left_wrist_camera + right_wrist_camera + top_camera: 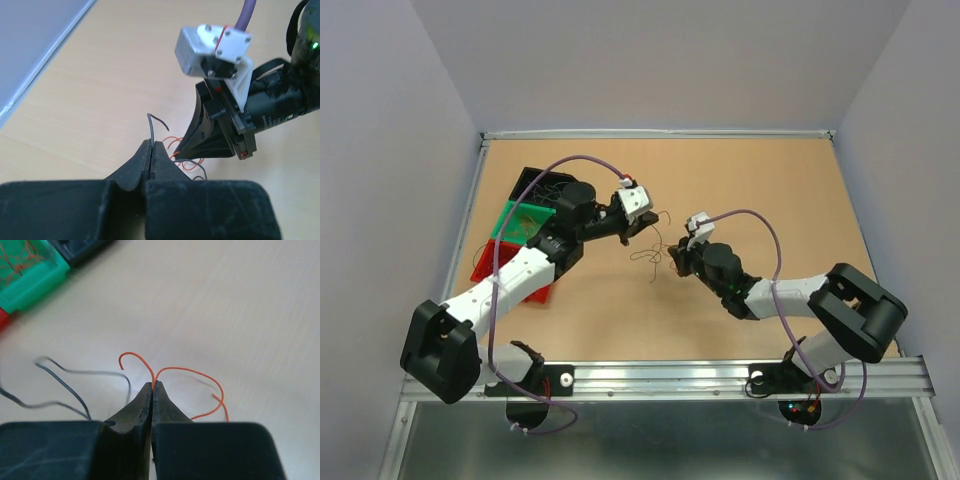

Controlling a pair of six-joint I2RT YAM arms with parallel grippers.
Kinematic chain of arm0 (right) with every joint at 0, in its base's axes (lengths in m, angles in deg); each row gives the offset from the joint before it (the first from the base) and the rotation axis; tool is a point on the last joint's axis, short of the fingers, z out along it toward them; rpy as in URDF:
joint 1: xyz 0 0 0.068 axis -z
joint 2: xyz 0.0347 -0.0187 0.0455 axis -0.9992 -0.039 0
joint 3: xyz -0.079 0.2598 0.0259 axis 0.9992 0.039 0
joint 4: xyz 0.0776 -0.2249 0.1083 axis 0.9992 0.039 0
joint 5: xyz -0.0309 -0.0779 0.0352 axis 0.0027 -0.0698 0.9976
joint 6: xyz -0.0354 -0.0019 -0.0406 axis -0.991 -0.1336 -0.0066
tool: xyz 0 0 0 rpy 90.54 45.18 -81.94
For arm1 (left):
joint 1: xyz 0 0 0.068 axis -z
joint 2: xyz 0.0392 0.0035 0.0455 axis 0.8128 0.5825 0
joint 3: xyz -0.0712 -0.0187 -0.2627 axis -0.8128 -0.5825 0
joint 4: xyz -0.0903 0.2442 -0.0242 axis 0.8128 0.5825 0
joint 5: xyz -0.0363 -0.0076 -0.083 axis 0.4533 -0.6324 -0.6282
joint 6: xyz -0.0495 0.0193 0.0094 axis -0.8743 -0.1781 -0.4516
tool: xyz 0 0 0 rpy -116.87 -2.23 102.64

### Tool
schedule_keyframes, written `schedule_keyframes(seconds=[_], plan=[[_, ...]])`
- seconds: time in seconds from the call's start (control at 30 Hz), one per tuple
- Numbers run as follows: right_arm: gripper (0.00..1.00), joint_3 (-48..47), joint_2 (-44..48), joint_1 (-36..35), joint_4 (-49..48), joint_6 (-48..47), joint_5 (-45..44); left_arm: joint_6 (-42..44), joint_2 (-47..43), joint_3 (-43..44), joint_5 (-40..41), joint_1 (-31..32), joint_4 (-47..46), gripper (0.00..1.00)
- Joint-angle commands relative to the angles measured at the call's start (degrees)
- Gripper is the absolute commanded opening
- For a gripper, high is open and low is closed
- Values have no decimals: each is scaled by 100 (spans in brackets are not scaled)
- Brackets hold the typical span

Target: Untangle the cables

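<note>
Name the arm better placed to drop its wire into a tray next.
Left, probably. The left gripper is shut on a dark wire and the trays lie beside that arm; the right gripper, shut on an orange wire, is farther off.

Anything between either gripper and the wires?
Nothing visible. The left gripper is already shut on a dark wire, and the right gripper is shut on an orange wire, each pinched right at the fingertips.

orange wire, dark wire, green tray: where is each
orange wire [132, 354], right wrist view, top of left hook
dark wire [150, 131], left wrist view, upright stub
green tray [37, 285], right wrist view, near wall
</note>
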Motion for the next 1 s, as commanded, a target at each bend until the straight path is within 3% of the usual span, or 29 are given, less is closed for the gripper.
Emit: schedule_keyframes(seconds=[0.0, 0.23, 0.5, 0.63, 0.83, 0.97], plan=[[1, 182, -344, -35, -399, 138, -32, -159, -222, -93, -12, -174, -350, 0], [0, 436, -309, -43, -566, 235, -137, -407, -467, 82, 130, -1104, -562, 0], [1, 665, 51, -43, -566, 253, -67, 920, -574, 741, -72, -1975, -386, 0], [1, 718, 218, -43, -583, 253, 11, 1491, -31, 1451, -142, -2282, -26, 0], [1, 832, 420, -43, -575, 306, 82, 2291, 673, 2007, -1029, -3038, 378, 0], [1, 938, 622, -43, -575, 314, 161, 2678, 1648, 2560, -1479, -3689, 870, 0]])
